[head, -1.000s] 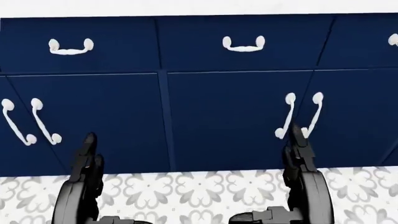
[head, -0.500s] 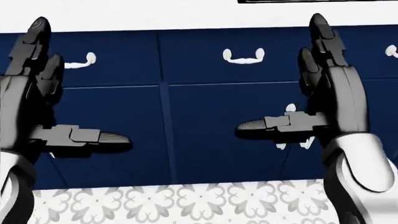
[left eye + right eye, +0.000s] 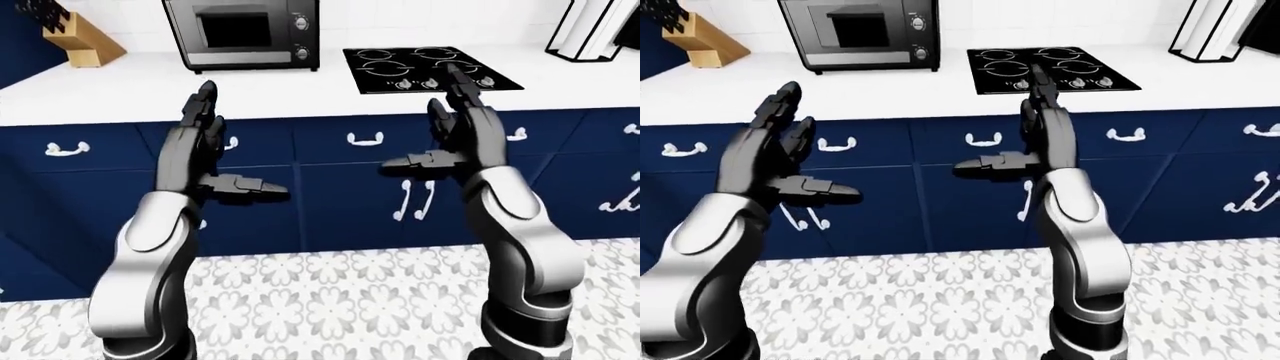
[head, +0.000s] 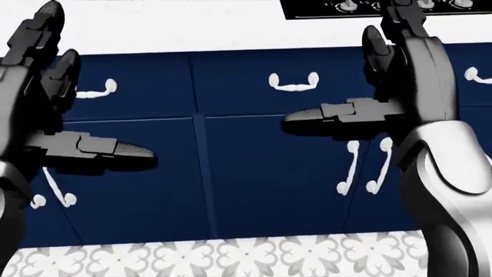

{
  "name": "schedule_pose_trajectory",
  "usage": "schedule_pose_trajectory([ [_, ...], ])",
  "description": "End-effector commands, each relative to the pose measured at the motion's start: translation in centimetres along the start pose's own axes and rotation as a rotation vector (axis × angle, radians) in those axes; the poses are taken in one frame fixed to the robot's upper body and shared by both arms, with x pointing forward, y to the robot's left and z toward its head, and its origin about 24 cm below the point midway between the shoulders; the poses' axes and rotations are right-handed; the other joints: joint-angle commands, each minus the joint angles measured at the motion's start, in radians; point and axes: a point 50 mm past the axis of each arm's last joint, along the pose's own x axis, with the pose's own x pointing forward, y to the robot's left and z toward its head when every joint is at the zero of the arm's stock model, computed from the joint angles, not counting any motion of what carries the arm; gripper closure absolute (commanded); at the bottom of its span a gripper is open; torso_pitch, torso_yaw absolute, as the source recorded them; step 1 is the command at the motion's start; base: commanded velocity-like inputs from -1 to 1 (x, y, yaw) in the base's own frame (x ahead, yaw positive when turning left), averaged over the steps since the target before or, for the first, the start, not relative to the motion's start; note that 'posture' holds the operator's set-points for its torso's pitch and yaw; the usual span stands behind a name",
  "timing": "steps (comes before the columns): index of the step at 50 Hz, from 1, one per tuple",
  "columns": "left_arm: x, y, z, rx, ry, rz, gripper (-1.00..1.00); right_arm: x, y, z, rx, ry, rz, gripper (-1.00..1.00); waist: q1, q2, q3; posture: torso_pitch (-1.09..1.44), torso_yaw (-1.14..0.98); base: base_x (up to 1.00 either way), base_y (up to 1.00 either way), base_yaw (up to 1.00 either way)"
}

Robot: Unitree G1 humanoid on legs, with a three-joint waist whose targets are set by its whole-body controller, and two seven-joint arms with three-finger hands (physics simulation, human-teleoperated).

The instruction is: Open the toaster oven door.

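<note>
The grey toaster oven (image 3: 242, 33) stands on the white counter (image 3: 150, 94) at the top of the left-eye view, its dark glass door shut. It also shows in the right-eye view (image 3: 860, 34). My left hand (image 3: 215, 154) is raised, fingers spread open and empty, well below and short of the oven. My right hand (image 3: 445, 124) is raised the same way, open and empty, to the right over the cabinet fronts. In the head view both hands, left (image 4: 53, 92) and right (image 4: 376, 81), show before the blue cabinets.
A black cooktop (image 3: 430, 67) lies on the counter right of the oven. A wooden knife block (image 3: 75, 34) stands at the top left. Blue drawers and doors with white handles (image 3: 365, 139) run below the counter. Patterned tile floor (image 3: 330, 300) lies between me and them.
Both hands rose from low by the floor to chest height with fingers spread. The head view tilted up, so the cabinets shifted down and the cooktop edge came into view.
</note>
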Motion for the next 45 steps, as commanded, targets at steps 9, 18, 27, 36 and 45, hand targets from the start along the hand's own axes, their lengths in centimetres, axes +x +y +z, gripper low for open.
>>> schedule_pose_trajectory([
  [9, -0.1, 0.3, 1.1, 0.023, -0.078, 0.032, -1.00, -0.1, 0.4, 1.8, 0.004, -0.097, 0.025, -1.00, -0.003, 0.092, -0.013, 0.00, 0.00, 0.34, 0.00, 0.00],
  [18, 0.0, 0.2, 0.6, 0.021, -0.073, 0.030, -1.00, -0.1, 0.7, 1.6, 0.009, -0.096, 0.034, -1.00, 0.027, 0.001, -0.022, 0.00, 0.00, 0.35, 0.00, 0.00],
  [27, 0.0, -0.1, 0.4, 0.022, -0.070, 0.020, -1.00, -0.2, 0.6, 1.3, 0.015, -0.098, 0.039, -1.00, 0.003, -0.020, -0.018, 0.00, 0.00, 0.41, 0.00, 0.00],
  [36, 0.0, -0.2, 0.5, 0.023, -0.069, 0.017, -1.00, -0.3, 0.8, 1.4, 0.017, -0.099, 0.047, -1.00, -0.007, 0.089, -0.022, 0.00, 0.00, 0.42, 0.00, 0.00],
  [45, 0.1, -0.3, 0.5, 0.023, -0.068, 0.013, -1.00, -0.3, 0.8, 1.2, 0.015, -0.094, 0.049, -1.00, 0.030, 0.019, -0.024, 0.00, 0.00, 0.41, 0.00, 0.00],
])
